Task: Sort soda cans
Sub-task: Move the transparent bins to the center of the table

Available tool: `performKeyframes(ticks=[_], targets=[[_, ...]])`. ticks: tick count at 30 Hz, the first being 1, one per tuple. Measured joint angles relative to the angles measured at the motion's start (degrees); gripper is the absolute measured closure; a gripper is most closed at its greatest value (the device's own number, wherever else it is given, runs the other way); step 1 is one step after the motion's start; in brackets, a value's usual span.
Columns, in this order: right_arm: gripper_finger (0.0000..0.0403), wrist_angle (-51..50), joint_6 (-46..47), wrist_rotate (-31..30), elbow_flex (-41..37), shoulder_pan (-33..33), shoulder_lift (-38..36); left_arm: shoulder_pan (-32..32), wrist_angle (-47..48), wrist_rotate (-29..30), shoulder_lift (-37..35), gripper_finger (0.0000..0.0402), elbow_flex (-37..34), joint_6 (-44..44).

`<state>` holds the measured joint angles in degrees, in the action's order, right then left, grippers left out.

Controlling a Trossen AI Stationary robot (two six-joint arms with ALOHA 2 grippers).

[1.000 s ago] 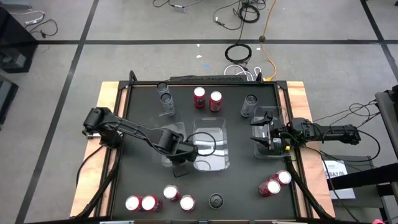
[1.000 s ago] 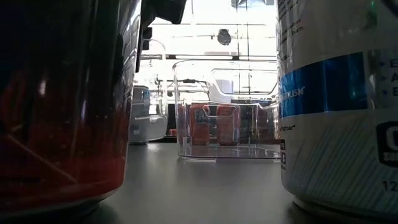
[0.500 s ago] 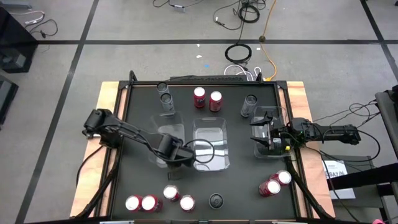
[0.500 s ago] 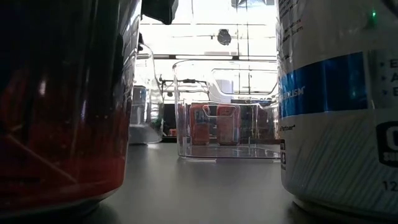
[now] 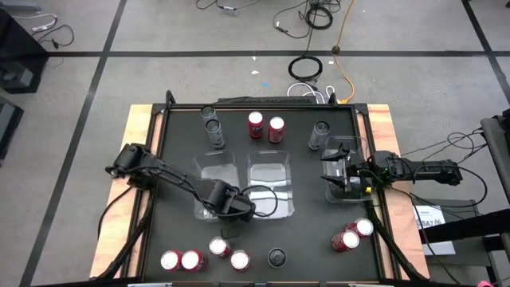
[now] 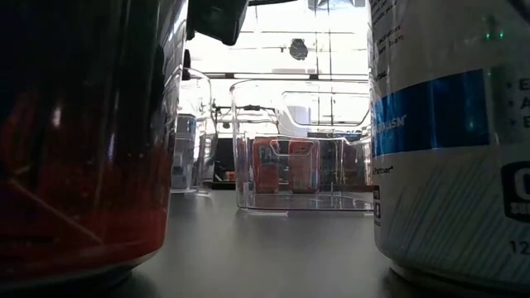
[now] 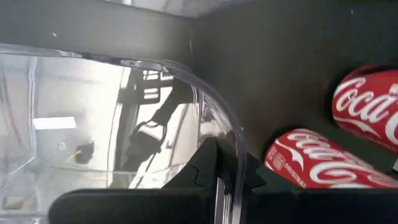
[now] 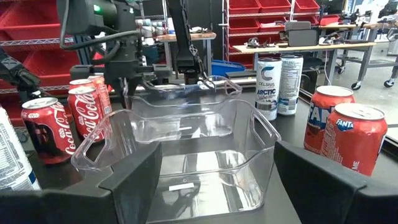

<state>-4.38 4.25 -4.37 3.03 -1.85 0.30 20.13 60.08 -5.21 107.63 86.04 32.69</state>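
Observation:
My left gripper is shut on the left clear bin at its near right corner. A second clear bin stands beside it. Red cans stand along the near edge, near right and far middle. Grey cans stand at far left and far right, and a dark-topped one at the near edge. Two Coca-Cola cans show past my left fingers. My right gripper waits open by the right edge, facing the middle bin. My left gripper pinches the left bin's wall at its rounded rim, with one finger inside the bin and one outside. The fingers come from above, pointing down. The bin is upright, its base level with the table in the low view.
Both bins fill the table's middle. A raised black rim frames the dark top. In the low view a red can and a white can with a blue band stand close to the camera. Cables lie on the floor beyond the far edge.
My left gripper has moved toward the near edge while staying shut on the left bin's wall. The bin came with it: in the low view it looked tipped half a second ago, and it now stands upright a little farther to the left.

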Motion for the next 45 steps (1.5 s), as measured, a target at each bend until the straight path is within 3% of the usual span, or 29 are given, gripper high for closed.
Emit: performKeyframes(ticks=[30, 45], targets=[[0.0099, 0.01, 0.0, -0.01, -0.01, -0.01, 0.0, 2.04, 0.5, 3.95, 0.66, 0.0385, -0.11, -7.18], [0.0099, 0.01, 0.0, -0.01, 0.0, -0.01, 0.0, 2.02, -1.38, 4.26, 0.68, 0.0384, -0.11, -6.08]])
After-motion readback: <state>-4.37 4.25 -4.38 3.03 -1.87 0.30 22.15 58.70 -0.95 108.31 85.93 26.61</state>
